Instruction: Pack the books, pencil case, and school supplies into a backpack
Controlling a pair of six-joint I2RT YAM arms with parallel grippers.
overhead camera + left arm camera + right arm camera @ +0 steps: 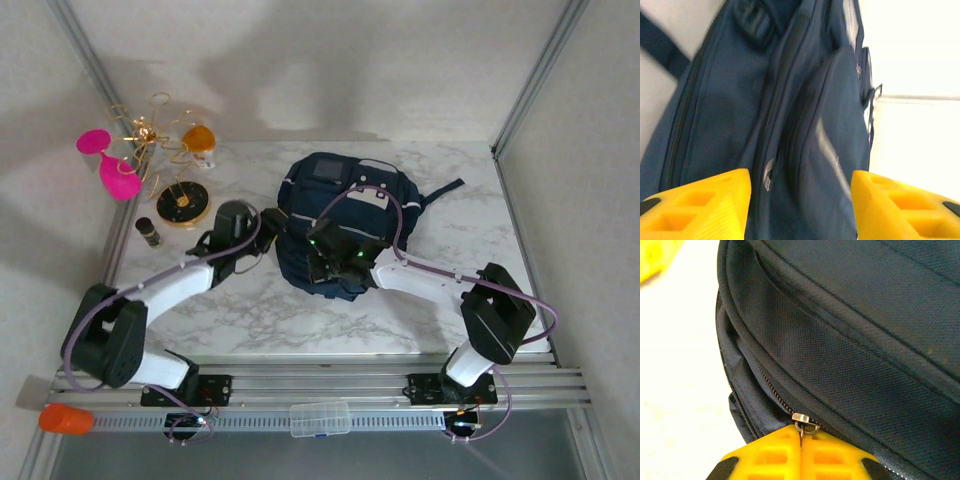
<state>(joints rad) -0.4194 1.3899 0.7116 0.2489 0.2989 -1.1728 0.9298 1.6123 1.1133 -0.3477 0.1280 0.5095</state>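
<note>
One backpack (340,225) lies in the middle of the table (480,240), a white slab with grey marble veining. The backpack is navy woven fabric, soft and rounded, with pale grey patches on its top face and one dark strap trailing toward the right. The right wrist view shows a coarse, ribbed weave, raised piped seams and a fine-toothed zip line.

Two arms, white-shelled with black joints, reach in from the near edge. The left fingers (265,228) sit at the backpack's left side. In the left wrist view they are two yellow moulded plastic blocks with rectangular recesses, standing well apart and gripping nothing, with the blue fabric and one metal zip slider between and beyond them. The right fingers (801,456), of the same yellow plastic, are pressed together on the wire ring of one small metal zip pull (805,422) at the backpack's near edge.

At the table's far left stand one glossy pink goblet (120,178), one gold wire stand (150,130) and one small dark bottle (149,232). One clear plastic box (320,418) rests on the front rail.
</note>
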